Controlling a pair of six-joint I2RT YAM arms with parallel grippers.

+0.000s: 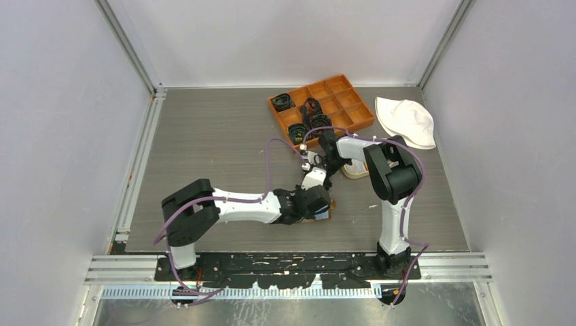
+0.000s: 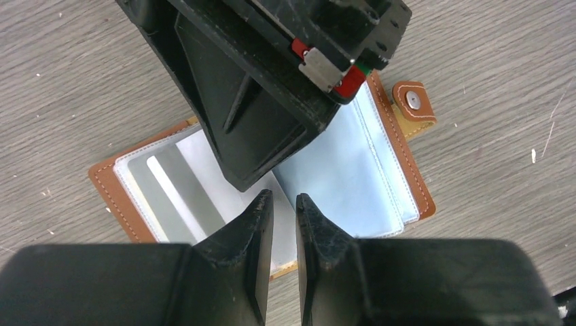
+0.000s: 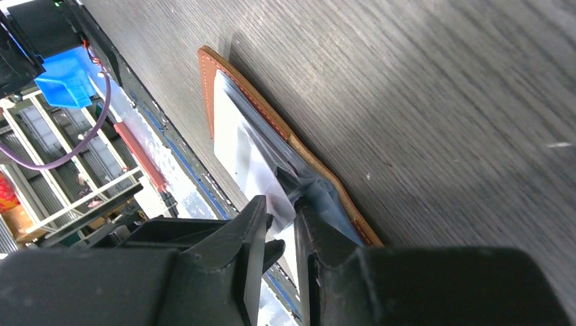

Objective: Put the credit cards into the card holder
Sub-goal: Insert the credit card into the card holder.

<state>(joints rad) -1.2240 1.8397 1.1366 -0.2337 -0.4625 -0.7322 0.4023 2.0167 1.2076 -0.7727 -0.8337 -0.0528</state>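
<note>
Card holder (image 2: 353, 170) lies open on the table (image 2: 75, 81), toward its front and between the two arms, with clear sleeves facing up and a grey credit card (image 2: 180, 197) showing in one of them. The right end effector (image 3: 282, 212) meets the holder's middle, its fingers almost together and pinching a puckered sleeve. The left end effector (image 2: 283, 204) hangs over the near edge, its fingers a slit apart with nothing visible between them. An orange box (image 1: 326, 107) and a white hat (image 1: 407, 121) sit beyond.

In the top view we find the card holder (image 1: 325, 216) on the table (image 1: 217, 136), lower centre; the compartment box (image 1: 343, 102) lies behind, upper centre.
</note>
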